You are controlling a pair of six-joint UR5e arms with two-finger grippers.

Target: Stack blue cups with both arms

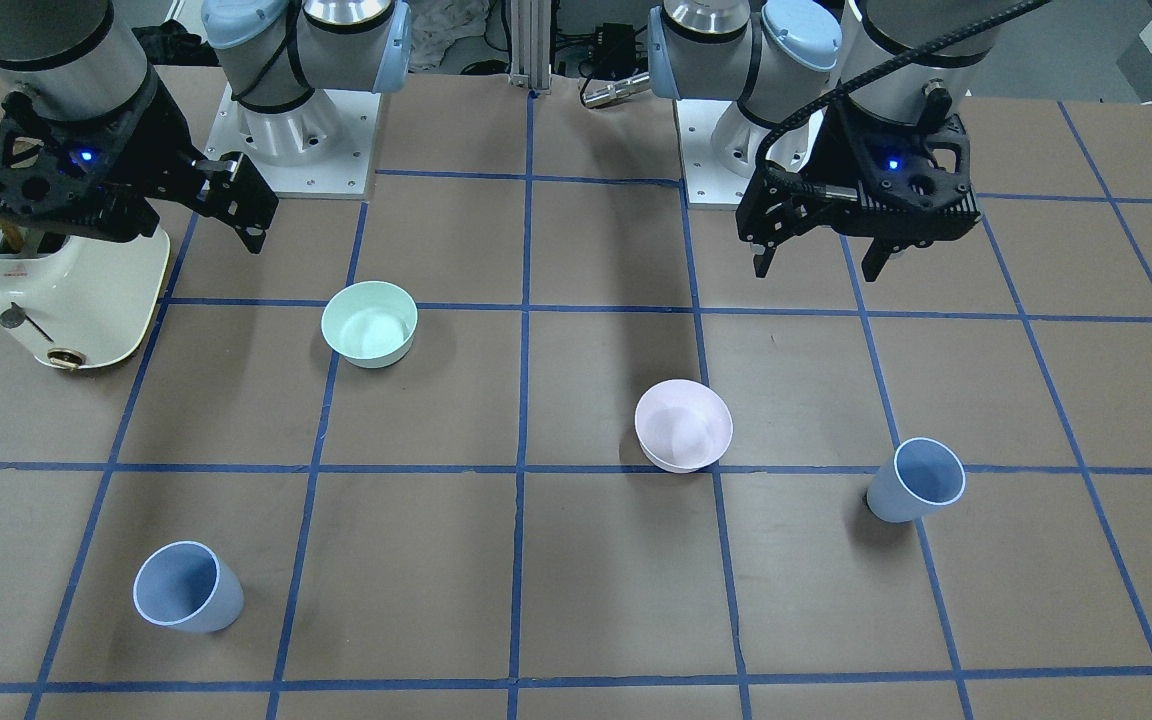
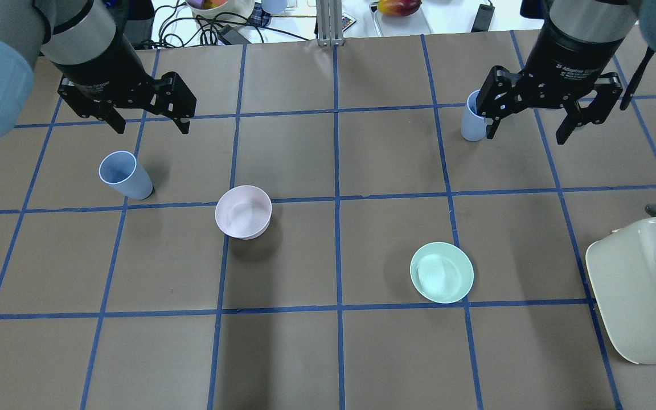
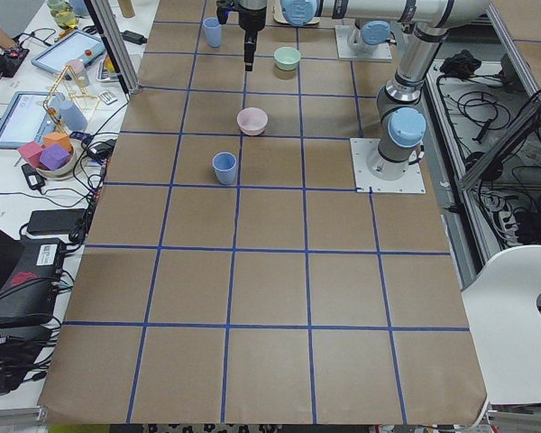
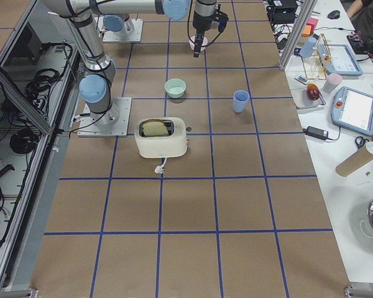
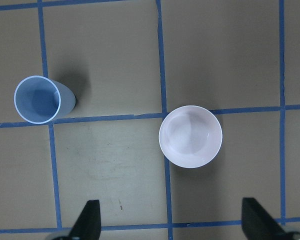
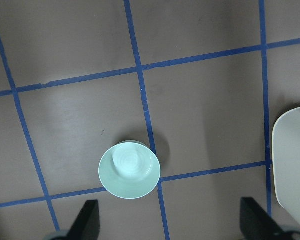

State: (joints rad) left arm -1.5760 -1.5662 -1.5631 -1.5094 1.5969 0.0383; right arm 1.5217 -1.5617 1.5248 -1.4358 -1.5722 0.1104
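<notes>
The first blue cup [image 1: 186,590] stands up straight on the counter [image 1: 616,580], on the robot's right side and far from the robot. The second blue cup [image 1: 911,485] stands up too, on the robot's left side, well apart from the first. Closer to the robot sit a pink bowl [image 1: 683,425] and then a green bowl [image 1: 369,322]. Past them is a white toaster [image 1: 86,290]. The right jaws and the left jaws hang in the air, both wide apart, holding nothing.
</notes>
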